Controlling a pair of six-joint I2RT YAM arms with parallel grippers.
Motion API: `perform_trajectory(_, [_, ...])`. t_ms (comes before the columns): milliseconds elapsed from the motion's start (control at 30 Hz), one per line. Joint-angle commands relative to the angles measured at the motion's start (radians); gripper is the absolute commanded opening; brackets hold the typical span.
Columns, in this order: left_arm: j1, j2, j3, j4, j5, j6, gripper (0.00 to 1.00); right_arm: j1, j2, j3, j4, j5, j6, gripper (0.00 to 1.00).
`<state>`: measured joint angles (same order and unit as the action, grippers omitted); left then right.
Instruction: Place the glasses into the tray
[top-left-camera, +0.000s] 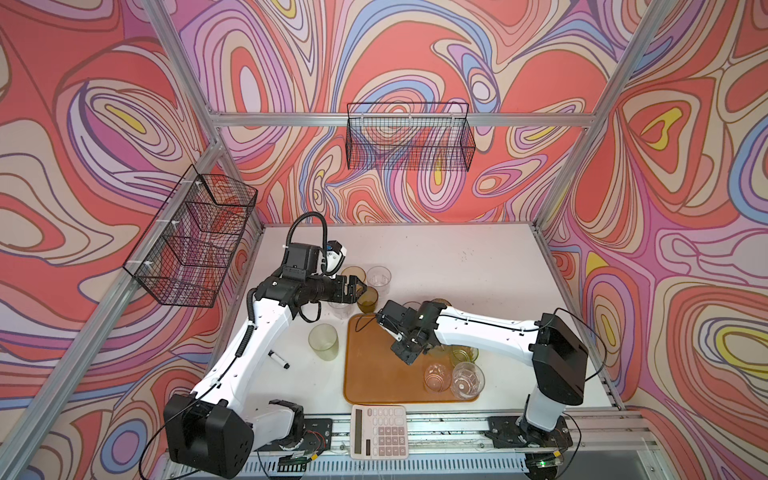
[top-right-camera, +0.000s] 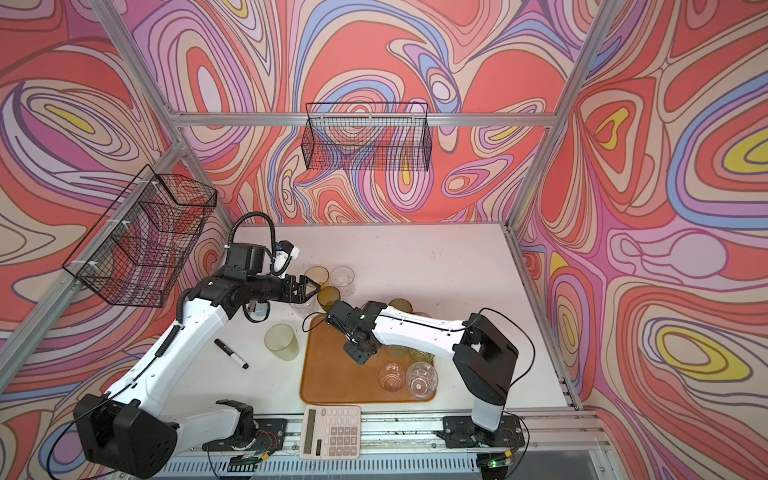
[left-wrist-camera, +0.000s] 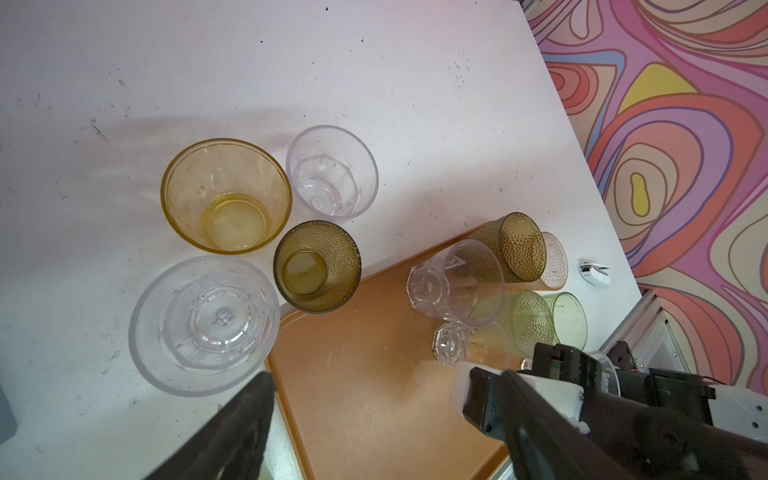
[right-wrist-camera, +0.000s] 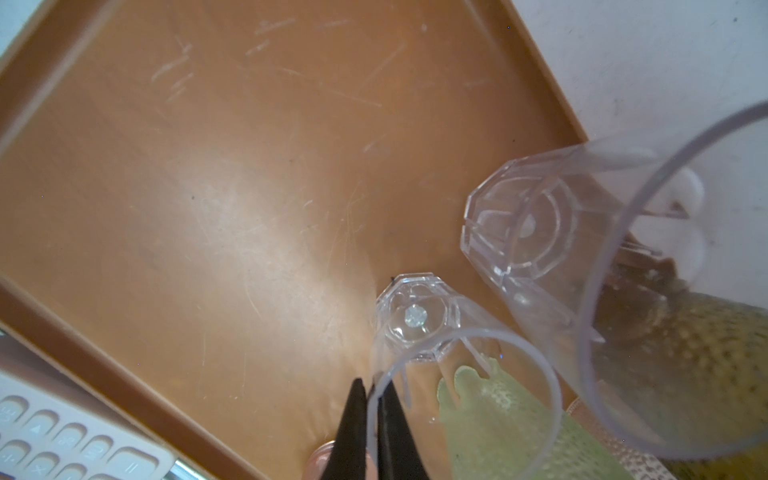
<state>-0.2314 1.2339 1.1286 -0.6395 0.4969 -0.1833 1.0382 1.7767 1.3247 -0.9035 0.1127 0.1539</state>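
The left gripper (top-right-camera: 312, 289) hangs released, jaws wide, over a knot of four glasses on the white table (top-left-camera: 478, 266) just off the tray's (top-left-camera: 374, 374) far left corner. The olive dimpled glass (left-wrist-camera: 318, 266) nearest that corner looks the likely pick. It sits tight against the amber glass (left-wrist-camera: 226, 195) and the wide clear glass (left-wrist-camera: 203, 324), with a clear faceted glass (left-wrist-camera: 332, 172) close behind. I would therefore drop one finger inside its mouth and one outside on the tray side, then lift straight up before crossing the low rim. Over the tray's middle the right gripper (right-wrist-camera: 372, 384) is clenched, apparently pinching the rim of a small clear faceted glass (right-wrist-camera: 415, 318) that seems to stand on the tray floor. It should let go only when the base sits flat, then back off upward, since a taller clear glass (right-wrist-camera: 523, 224) and a pale green dimpled glass (right-wrist-camera: 498, 415) crowd it. Left of the tray stands a pale yellow tumbler (top-left-camera: 323, 341), with a marker pen (top-left-camera: 279, 360) beyond it. The right arm spans the tray's far side and could block a set-down there. A pale pink calculator (top-left-camera: 378, 432) lies against the tray's near edge.
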Motion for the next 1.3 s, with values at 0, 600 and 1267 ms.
perform_trajectory(0, [-0.006, -0.001, 0.002, -0.013, -0.003, 0.019, 0.87, -0.009, 0.021, -0.023, 0.015, -0.005, -0.004, 0.0])
perform_trajectory(600, [-0.039, 0.022, 0.045, -0.054, -0.067, 0.021, 0.87, -0.009, -0.034, 0.033, -0.032, 0.024, -0.011, 0.26])
perform_trajectory(1267, [-0.043, 0.138, 0.214, -0.304, -0.375, 0.029, 0.85, -0.042, -0.218, 0.009, 0.151, 0.111, -0.001, 0.51])
